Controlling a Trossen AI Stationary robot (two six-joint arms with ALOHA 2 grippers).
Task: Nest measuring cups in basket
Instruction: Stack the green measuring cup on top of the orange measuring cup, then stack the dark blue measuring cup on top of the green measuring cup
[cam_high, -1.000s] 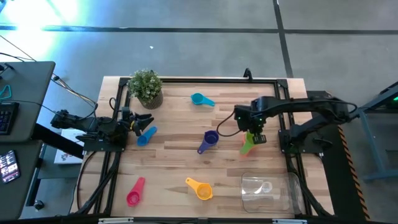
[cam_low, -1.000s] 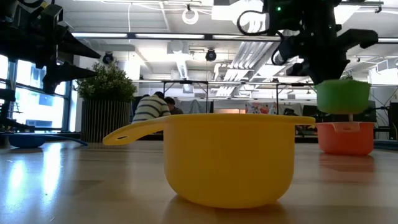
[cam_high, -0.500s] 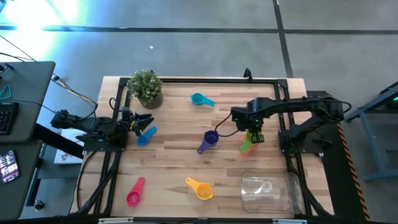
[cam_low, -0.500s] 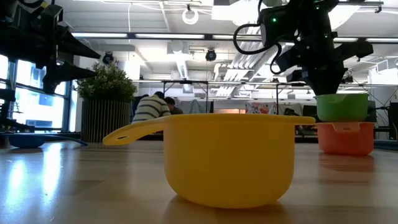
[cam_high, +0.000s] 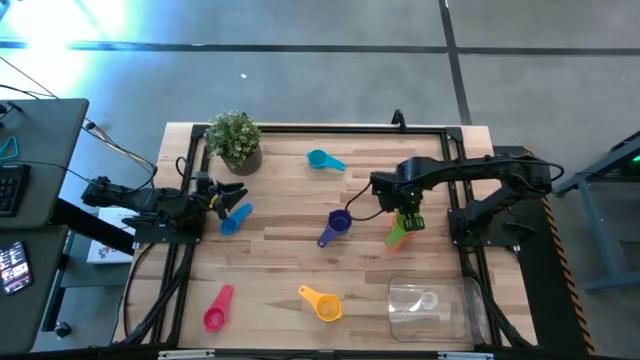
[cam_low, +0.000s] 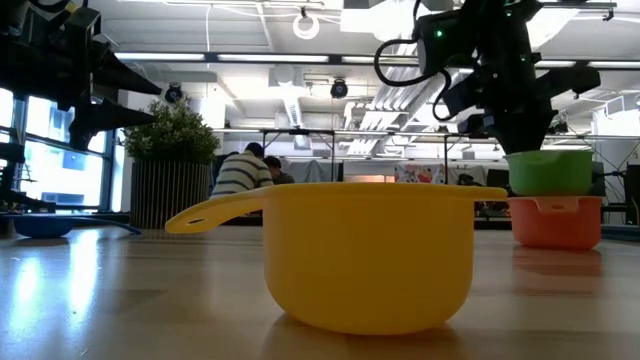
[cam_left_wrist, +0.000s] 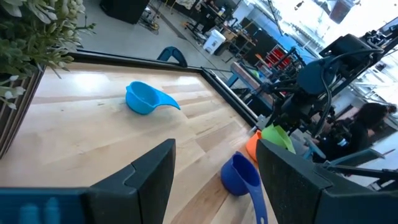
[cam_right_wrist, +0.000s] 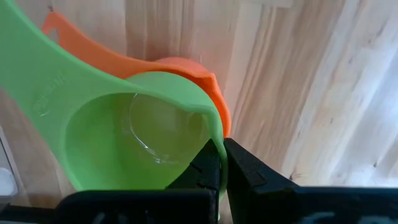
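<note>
Green cup (cam_right_wrist: 124, 130) nested in orange cup (cam_right_wrist: 186, 71)

Bare counter (cam_high: 275, 255) lies open across the middle. The purple cup (cam_high: 335, 225) and the stacked green cup (cam_high: 399, 232) flank one lane; the potted plant (cam_high: 236, 140) blocks a far corner.

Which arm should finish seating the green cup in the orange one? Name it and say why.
The right. Its gripper is already shut on the green cup's rim, directly above the orange cup. The left gripper waits open at the table's far left, beside the blue cup.
</note>
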